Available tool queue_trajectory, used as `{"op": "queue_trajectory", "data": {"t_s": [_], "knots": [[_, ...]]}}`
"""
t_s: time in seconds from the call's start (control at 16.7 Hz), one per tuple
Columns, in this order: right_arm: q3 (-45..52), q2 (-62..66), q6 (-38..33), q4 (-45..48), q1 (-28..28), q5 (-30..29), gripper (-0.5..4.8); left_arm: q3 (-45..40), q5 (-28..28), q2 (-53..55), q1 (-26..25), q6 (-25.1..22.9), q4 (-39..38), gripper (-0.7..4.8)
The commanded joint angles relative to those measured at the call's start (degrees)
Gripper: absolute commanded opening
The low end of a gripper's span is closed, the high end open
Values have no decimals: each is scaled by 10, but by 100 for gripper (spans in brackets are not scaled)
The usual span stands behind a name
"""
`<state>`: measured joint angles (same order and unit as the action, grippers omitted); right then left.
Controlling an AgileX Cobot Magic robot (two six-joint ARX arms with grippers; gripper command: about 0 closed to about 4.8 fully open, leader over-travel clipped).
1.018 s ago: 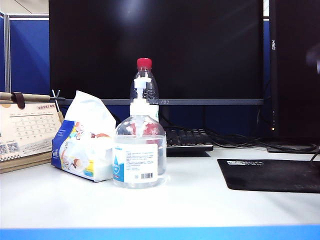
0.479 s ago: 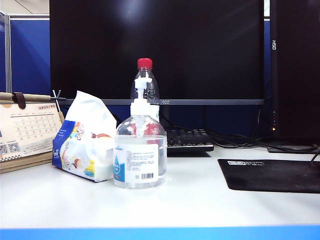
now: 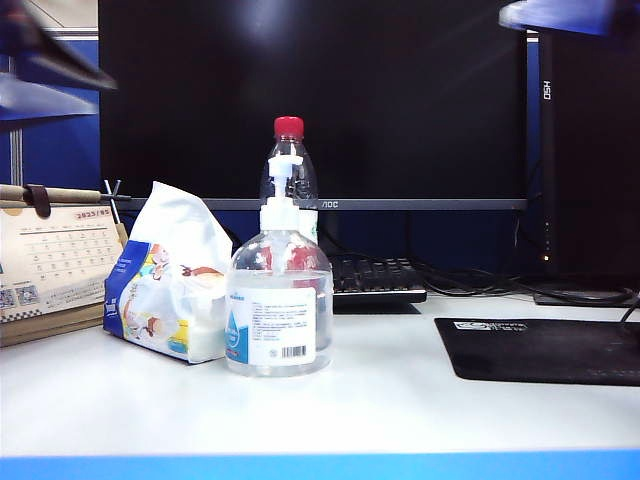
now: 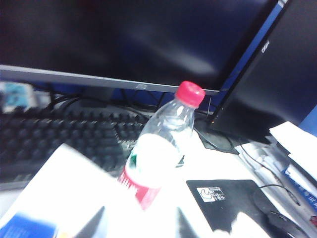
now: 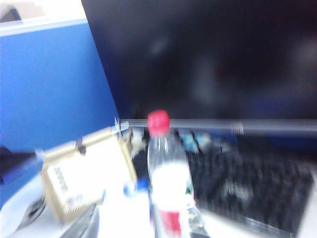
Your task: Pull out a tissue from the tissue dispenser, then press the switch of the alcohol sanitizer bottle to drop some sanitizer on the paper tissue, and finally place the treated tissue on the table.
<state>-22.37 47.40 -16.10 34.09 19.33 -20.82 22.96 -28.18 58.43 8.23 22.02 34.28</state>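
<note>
An office desk was shown: two dark monitors [image 3: 320, 100] filled the upper frame, a black keyboard [image 3: 375, 280] lay at centre, a desk calendar [image 3: 50, 265] stood at left, and blue partition panels [image 3: 55, 110] were seen behind.

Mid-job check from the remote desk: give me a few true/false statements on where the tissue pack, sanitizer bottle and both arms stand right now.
1. The tissue dispenser stands left of the alcohol sanitizer bottle in the exterior view. True.
2. A red-capped bottle stands behind the sanitizer bottle. True.
3. The left gripper is pressing the switch. False: it is blurred at the upper left corner, far above the table.
4. A pulled-out tissue lies on the mouse pad. False: the pad is bare.
5. The right gripper shows at the upper right edge. True.
</note>
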Motion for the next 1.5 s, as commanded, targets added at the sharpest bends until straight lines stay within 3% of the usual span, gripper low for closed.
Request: {"op": "queue_trajectory", "data": {"t_s": [0.06, 0.24, 0.3, 0.54, 0.78, 0.9, 1.38, 1.44, 1.5], "knots": [[-21, 49, 0, 37, 2, -12, 216, 58, 24, 82, 17, -9, 5, 162], [-21, 61, 1, 35, 9, -12, 216, 116, 8, 166, 30, 2, -18, 163], [-21, 61, 1, 35, 9, -12, 216, 141, -1, 187, 40, 32, -33, 193], [-21, 62, 16, 35, 9, -12, 216, 184, 10, 195, 59, 73, -85, 207], [-20, 62, 15, 34, 9, -12, 216, 186, 16, 203, 70, 69, -139, 225], [-20, 62, 15, 35, 9, -12, 216, 186, 38, 204, 70, 62, -142, 225], [-20, 62, 15, 16, 9, -14, 215, 186, 35, 290, 70, 61, -125, 247], [-20, 62, 15, 9, 9, -14, 215, 186, 35, 295, 71, 65, -122, 258], [-20, 62, 15, 5, 9, -14, 215, 187, 35, 300, 71, 74, -118, 309]]}}
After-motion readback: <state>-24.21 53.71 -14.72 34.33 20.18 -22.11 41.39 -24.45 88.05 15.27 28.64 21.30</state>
